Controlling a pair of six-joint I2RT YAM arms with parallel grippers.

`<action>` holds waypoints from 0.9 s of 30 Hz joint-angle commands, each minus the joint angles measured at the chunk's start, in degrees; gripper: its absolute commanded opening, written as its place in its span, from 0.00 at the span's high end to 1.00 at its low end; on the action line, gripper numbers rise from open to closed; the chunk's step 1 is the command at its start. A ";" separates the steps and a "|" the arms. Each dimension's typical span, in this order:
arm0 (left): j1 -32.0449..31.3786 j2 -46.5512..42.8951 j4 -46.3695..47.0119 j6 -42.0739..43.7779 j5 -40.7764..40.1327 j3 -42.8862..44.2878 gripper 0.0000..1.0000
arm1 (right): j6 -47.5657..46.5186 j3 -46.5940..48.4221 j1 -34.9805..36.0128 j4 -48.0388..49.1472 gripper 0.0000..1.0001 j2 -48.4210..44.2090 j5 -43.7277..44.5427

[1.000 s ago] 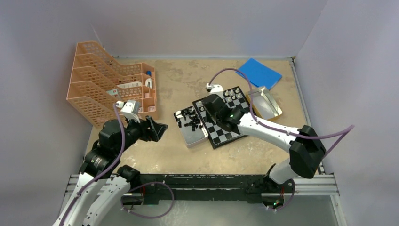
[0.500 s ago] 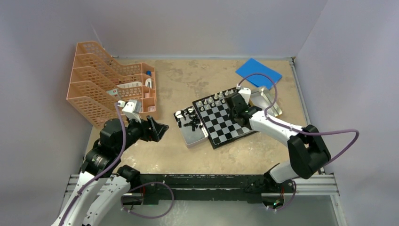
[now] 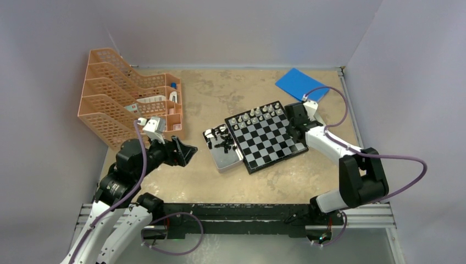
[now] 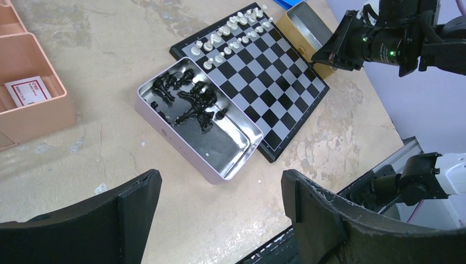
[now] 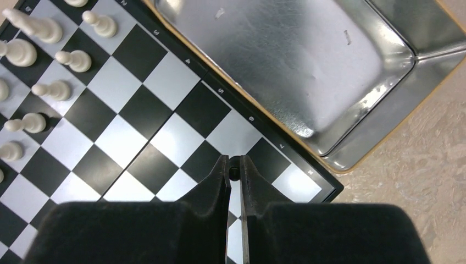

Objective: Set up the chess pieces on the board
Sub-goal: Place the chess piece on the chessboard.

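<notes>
The checkered board lies mid-table; it also shows in the left wrist view and the right wrist view. White pieces stand in rows on its far side. Black pieces lie in a silver tin left of the board. My right gripper is shut on a tiny black piece above the board's right edge squares; it appears in the top view. My left gripper is open and empty, hovering over bare table near the tin, left of it in the top view.
An empty silver tin lies against the board's right edge. A blue flat pad lies at the back right. An orange stacked tray organizer stands at the left. The table's near edge has a metal rail.
My right gripper has moved from over the board's left side, near the black pieces' tin, across to the board's right edge. The left arm has barely moved.
</notes>
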 commanded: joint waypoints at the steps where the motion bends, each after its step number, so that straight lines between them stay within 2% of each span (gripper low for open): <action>1: 0.25 -0.39 2.58 0.13 0.65 0.00 0.19 | 0.56 -1.27 -1.48 1.83 0.92 -0.43 1.16; 21: 0.21 0.25 2.82 0.74 1.83 0.00 0.19 | 2.96 -1.62 -3.70 0.14 0.90 2.55 -1.62; 27: 0.21 0.13 2.93 0.82 1.83 0.00 0.19 | 2.69 -1.84 -3.70 -0.98 0.90 1.06 0.09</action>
